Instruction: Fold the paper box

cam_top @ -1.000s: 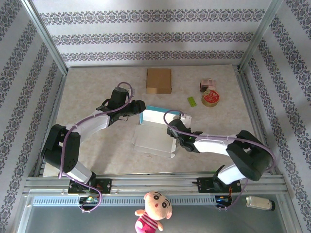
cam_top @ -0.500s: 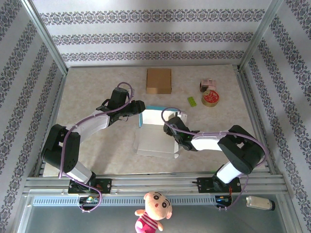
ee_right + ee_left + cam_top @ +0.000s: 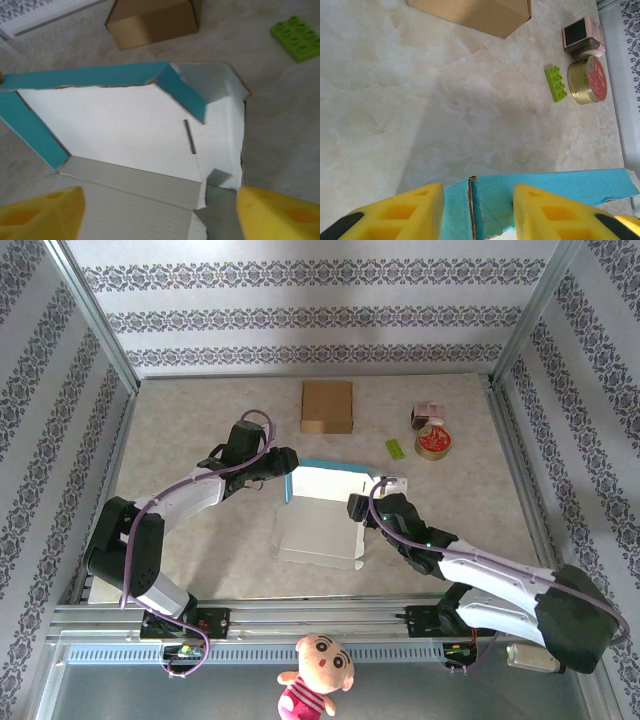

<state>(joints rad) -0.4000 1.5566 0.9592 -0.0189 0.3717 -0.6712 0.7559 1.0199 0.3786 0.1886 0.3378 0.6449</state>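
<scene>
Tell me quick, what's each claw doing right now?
Left claw: partly open, fingers astride the box's teal wall, no clamp visible.
Right claw: wide open over the box, holding nothing.

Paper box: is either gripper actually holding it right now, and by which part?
Right gripper is open, holding nothing. Left gripper straddles the paper box at its teal rear-left corner; whether it is clamped cannot be told.

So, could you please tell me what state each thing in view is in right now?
Paper box, half folded, blue back wall raised.
Left gripper, open, at that blue wall.
Right gripper, open wide above the white inside.
Brown box, closed.
Tin, lid on.
</scene>
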